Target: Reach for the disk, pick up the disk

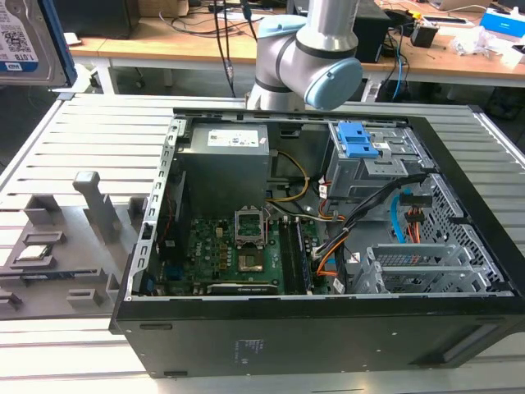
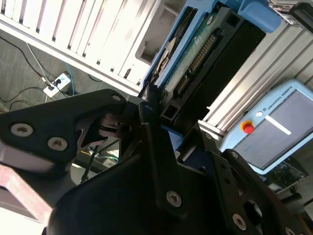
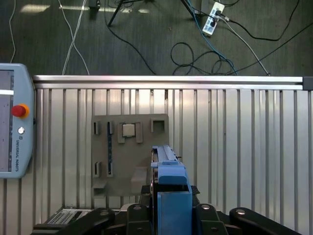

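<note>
Exterior view, from its left: the disk (image 1: pixel 29 41) hangs raised at the far left edge, label side showing, well clear of the slatted surface (image 1: pixel 90 123). Lower down, a grey fixture plate (image 1: pixel 57 246) lies on the surface. Just beside the plate stands the open computer case (image 1: pixel 312 246). Inside it are a grey power-supply box (image 1: pixel 225 164) and a green motherboard (image 1: pixel 238 254). A blue latch piece (image 1: pixel 359 139) sits on the drive cage toward the exterior view's right. The arm (image 1: pixel 308 49) rises behind the case. In the first wrist view the gripper (image 3: pixel 168 213) is closed on the disk's blue-framed edge, holding it over the fixture plate. A teach pendant (image 3: pixel 12 120) lies apart from the plate.
</note>
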`<control>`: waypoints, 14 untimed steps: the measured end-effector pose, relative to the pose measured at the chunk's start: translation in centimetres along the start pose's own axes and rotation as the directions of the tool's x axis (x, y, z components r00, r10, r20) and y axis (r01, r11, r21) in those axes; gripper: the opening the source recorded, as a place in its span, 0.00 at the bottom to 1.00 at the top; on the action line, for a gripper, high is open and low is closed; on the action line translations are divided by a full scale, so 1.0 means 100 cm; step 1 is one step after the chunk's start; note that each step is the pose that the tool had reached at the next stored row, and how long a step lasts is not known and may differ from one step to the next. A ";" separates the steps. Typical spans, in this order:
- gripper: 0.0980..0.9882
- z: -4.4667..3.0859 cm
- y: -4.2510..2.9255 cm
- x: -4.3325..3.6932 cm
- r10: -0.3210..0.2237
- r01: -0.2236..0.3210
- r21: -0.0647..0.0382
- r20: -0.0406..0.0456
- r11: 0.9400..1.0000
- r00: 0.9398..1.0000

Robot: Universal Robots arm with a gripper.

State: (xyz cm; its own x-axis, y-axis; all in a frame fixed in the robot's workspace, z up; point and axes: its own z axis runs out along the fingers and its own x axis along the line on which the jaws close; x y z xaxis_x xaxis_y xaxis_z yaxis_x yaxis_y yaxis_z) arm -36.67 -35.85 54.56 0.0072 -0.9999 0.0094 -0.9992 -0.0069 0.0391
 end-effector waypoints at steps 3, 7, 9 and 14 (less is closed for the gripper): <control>0.30 -0.0003 -0.0092 0.0000 0.000 0.000 0.000 0.000 1.000 1.000; 0.30 -0.0008 -0.0210 -0.0001 0.000 0.000 0.000 0.000 1.000 1.000; 0.30 -0.0009 -0.0258 -0.0001 0.000 0.000 0.000 0.000 1.000 1.000; 0.30 -0.0020 -0.0513 -0.0004 0.000 0.000 0.000 0.000 1.000 1.000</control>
State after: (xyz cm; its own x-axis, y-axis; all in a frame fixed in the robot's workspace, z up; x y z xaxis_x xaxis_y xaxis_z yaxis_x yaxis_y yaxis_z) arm -31.54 -35.77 54.57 0.0072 -0.9999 0.0095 -0.9992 -0.0068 0.0392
